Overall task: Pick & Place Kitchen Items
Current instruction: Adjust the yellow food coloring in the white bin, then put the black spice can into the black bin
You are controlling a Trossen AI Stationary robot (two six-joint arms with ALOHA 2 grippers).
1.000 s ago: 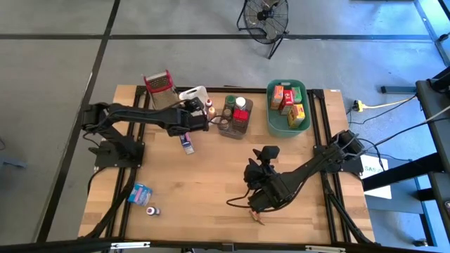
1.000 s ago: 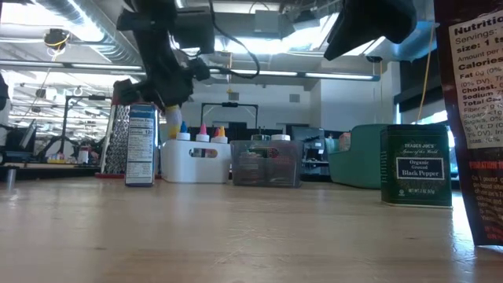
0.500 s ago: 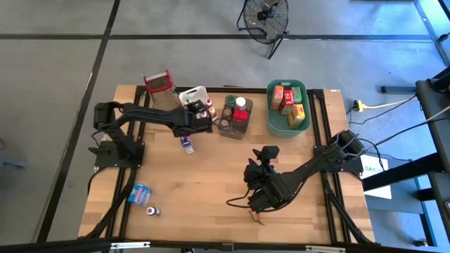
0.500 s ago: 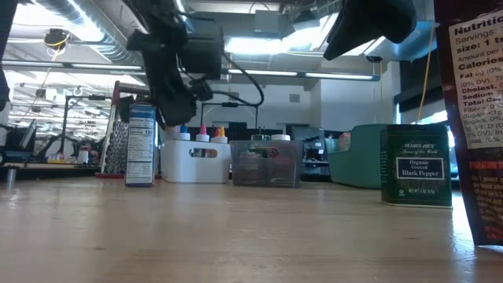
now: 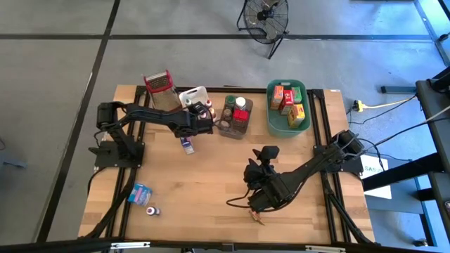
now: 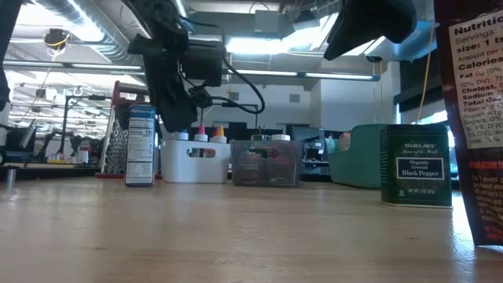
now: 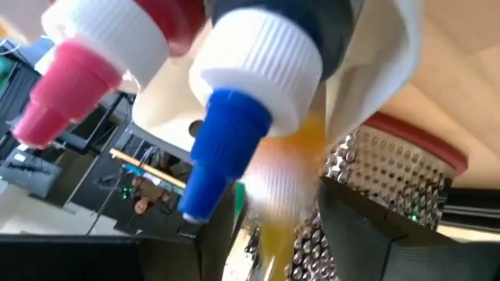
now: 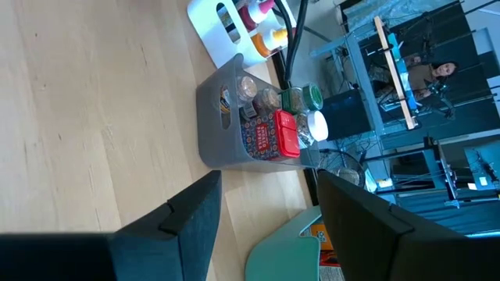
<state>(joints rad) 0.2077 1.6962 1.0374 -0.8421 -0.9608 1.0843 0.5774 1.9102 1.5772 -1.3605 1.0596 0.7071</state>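
Use the white tub [image 5: 195, 98] at the far edge of the surface [image 5: 211, 183] as your landmark. Over the last second your left gripper [image 5: 204, 118] has come down over the tub, and it now hangs right above it. A small yellow-tipped bottle [image 7: 285, 183] shows blurred in the left wrist view, just past the blue-capped bottle [image 7: 234, 125] and pink-capped bottle [image 7: 78, 70] that already stand in the tub. That blur suggests it is dropping in, but whether the left fingers have let go of it you cannot tell from these views.

If it is released, that item is placed and the arm is free for the next one. The carton stands upright on the surface just beside the tub on the near side, white and blue with a printed nutrition panel, and looks like the nearest candidate.

Your right gripper [image 5: 254, 157] has not moved: it waits well away from the tub, towards the near edge, fingers [image 8: 187, 218] parted with nothing between them. The grey tub [image 5: 235, 116] of small jars sits just beside the white tub. The green tub [image 5: 287, 105] of boxes lies beyond it.
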